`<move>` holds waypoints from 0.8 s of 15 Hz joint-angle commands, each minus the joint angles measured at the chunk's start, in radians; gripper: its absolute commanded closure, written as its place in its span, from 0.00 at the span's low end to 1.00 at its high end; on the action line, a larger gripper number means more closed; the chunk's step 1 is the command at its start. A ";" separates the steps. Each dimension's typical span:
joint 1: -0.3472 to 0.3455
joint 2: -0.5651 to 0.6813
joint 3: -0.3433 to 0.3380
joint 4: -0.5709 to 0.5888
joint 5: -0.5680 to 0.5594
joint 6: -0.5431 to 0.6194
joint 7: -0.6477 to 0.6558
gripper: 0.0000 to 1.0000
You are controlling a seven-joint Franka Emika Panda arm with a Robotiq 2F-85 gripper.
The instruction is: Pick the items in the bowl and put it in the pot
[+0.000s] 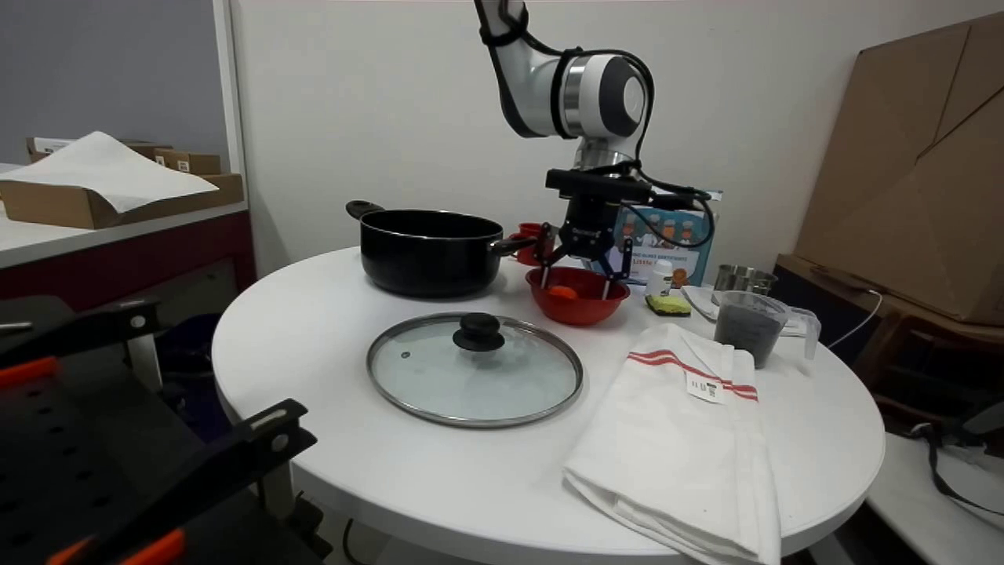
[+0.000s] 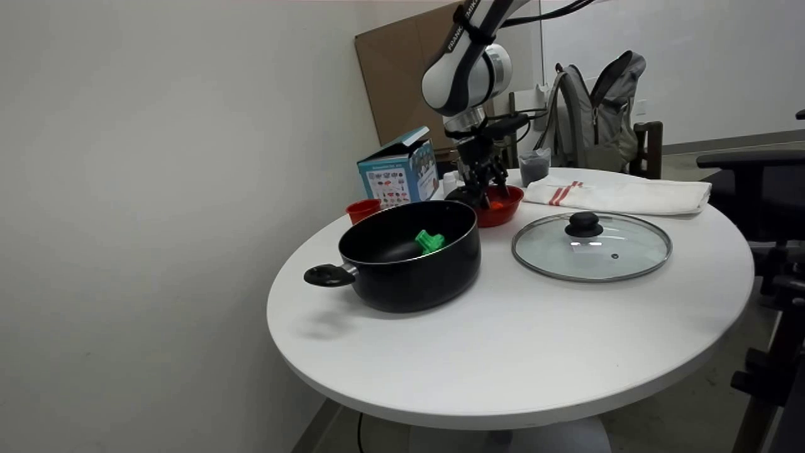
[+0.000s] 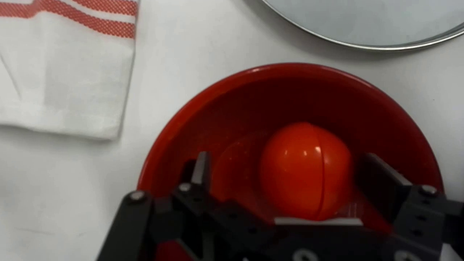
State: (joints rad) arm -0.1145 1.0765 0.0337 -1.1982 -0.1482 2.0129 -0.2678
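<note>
The gripper points down into the red bowl, and its two fingers are spread wide. Between them, on the floor of the bowl, lies an orange ball. On one side there is a clear gap between finger and ball; on the other side the finger is very near, and I cannot tell if it touches. A green toy is inside the black pot, which stands near the bowl. The glass lid lies on the white table with its knob upward, and apart from it lies the folded white towel.
</note>
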 commanded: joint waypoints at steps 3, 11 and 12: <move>-0.001 0.056 0.004 0.084 0.032 -0.055 -0.038 0.04; 0.004 0.063 0.008 0.099 0.028 -0.069 -0.048 0.62; 0.004 0.059 0.010 0.095 0.028 -0.067 -0.049 0.62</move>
State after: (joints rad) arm -0.1139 1.1211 0.0414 -1.1417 -0.1467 1.9788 -0.2848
